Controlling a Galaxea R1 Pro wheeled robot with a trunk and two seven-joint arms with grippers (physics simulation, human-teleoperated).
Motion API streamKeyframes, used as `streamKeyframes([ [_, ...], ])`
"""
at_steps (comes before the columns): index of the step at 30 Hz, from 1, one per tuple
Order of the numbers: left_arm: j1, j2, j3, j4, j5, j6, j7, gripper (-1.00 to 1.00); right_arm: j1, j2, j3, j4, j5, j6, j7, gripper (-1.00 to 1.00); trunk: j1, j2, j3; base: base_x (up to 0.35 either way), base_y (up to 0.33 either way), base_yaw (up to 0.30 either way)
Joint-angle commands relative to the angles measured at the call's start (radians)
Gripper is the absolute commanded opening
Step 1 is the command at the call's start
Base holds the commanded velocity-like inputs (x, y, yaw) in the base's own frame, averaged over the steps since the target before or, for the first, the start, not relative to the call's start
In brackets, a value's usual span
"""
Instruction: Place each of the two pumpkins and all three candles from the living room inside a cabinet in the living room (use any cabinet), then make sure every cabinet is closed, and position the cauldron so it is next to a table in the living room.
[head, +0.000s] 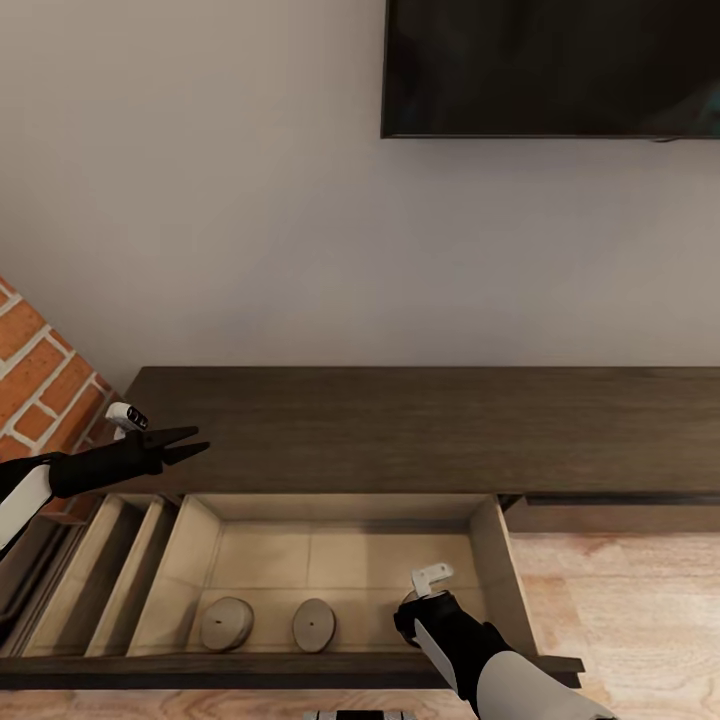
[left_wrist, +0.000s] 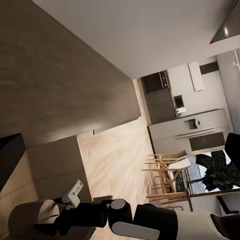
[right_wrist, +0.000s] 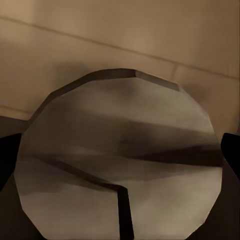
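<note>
The long dark-brown wooden cabinet (head: 420, 430) is sitting with its pale drawer (head: 330, 560) pulled open. Two round grey candles (head: 227, 623) are lying inside. The right claw (head: 418, 600) is squeezing a third candle (right_wrist: 120, 160) inside that drawer. The left claw (head: 185, 445) is hanging open over the cabinet top, holding nothing.

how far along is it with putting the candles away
Two candles already lie in the open drawer of the cabinet. The right gripper is down in it around a third. Left gripper hangs empty. The drawer is not yet closed.
</note>
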Motion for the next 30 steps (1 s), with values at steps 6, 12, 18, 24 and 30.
streamKeyframes([
  [6,0.0,0.0,0.0,0.0,0.0,0.0,0.0,1.0,0.0,0.0,0.0,0.0,0.0,0.0,-0.001,-1.0,0.023,-0.042,-0.019,0.0,0.0,0.0],
  [12,0.0,0.0,0.0,0.0,0.0,0.0,0.0,1.0,0.0,0.0,0.0,-0.001,0.0,-0.001,0.0,-1.0,0.046,-0.084,-0.038,0.0,0.0,0.0],
  [18,0.0,0.0,0.0,0.0,0.0,0.0,0.0,1.0,0.0,0.0,0.0,-0.001,0.0,-0.002,0.001,-1.0,0.069,-0.126,-0.056,0.0,0.0,0.0],
  [24,0.0,0.0,0.0,0.0,0.0,0.0,0.0,1.0,0.0,0.0,0.0,-0.003,0.001,-0.004,0.001,-1.0,0.081,-0.147,-0.066,0.0,0.0,0.0],
  [30,0.0,0.0,0.0,0.0,0.0,0.0,0.0,1.0,0.0,0.0,0.0,-0.005,0.0,-0.006,0.001,-1.0,0.081,-0.147,-0.066,0.0,0.0,0.0],
])
